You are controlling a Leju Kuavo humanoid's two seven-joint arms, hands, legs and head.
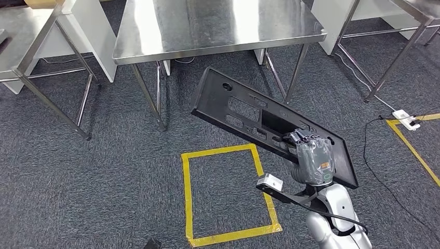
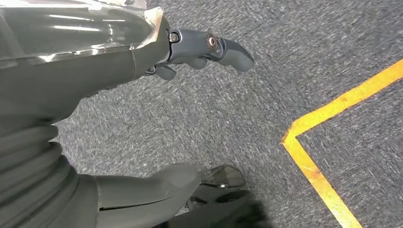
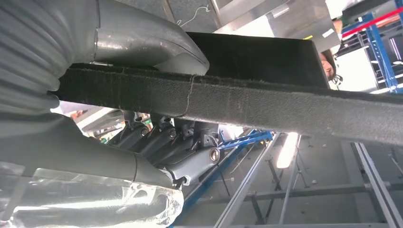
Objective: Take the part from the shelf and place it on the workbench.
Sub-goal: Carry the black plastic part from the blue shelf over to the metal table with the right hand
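Where the right robot hand [image 1: 313, 155] grips, part [image 1: 244, 111] hides fingertips.

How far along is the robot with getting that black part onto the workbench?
Pickup looks done: the right hand grips the black part, tilted in the air above the carpet. The steel workbench lies ahead. Left: cover the remaining gap and set the part down there.

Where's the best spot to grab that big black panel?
Along a long edge, as the right hand does: the black panel is thin and flat, so fingers wrap over the top face and the thumb presses the other. Its cutouts also offer holds.
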